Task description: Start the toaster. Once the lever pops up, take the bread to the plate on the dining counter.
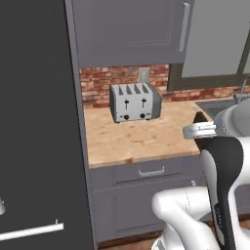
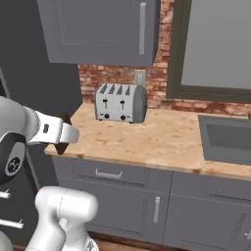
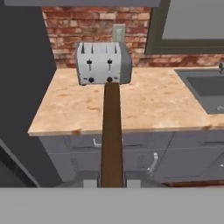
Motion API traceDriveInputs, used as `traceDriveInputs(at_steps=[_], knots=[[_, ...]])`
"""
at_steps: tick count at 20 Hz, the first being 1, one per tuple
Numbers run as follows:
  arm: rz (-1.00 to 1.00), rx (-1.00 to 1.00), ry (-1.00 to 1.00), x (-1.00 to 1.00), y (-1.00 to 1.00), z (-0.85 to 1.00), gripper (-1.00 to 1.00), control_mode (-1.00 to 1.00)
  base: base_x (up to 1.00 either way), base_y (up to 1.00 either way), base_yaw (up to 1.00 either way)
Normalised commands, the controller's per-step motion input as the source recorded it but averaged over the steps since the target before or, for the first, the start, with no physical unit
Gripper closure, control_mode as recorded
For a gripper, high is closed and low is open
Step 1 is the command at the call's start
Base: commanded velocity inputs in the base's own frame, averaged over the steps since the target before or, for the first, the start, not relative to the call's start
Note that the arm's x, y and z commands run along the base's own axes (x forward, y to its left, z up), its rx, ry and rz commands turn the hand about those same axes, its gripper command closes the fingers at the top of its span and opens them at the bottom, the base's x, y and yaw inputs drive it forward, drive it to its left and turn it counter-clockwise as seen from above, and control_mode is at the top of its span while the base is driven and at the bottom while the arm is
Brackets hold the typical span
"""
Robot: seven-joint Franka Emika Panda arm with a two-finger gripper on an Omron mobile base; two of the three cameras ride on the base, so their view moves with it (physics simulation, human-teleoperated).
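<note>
Bread, a dark brown thick slice, stands pinched edge-on between my two small dark fingertips, which are closed tight on its lower end. Its long axis runs straight out from my gripper toward the back of the worktop, so from the hand camera it reads as a narrow brown strip whose far end lines up with the front of the boxy silver four-slot toaster. That toaster sits well apart from me, near the rear of the tan mottled worktop against the red brick wall, toward its left end; both black levers and both knobs face me. I hang out in front of the worktop's front edge, above the grey drawer fronts, not over the top itself.

Judging from this, the slice is already out and the carry is what remains. The sunken grey sink lies at the worktop's right end, under the window.
</note>
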Motion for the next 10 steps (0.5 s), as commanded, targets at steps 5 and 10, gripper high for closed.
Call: traceDriveInputs(at_steps=[5, 10], knots=[[0.0, 0.0, 0.0, 0.0, 0.0, 0.0, 1.0, 1.0, -0.62, -0.16, 0.17], [0.0, 0.0, 0.0, 0.0, 0.0, 0.0, 1.0, 1.0, -0.28, -0.26, 0.46]])
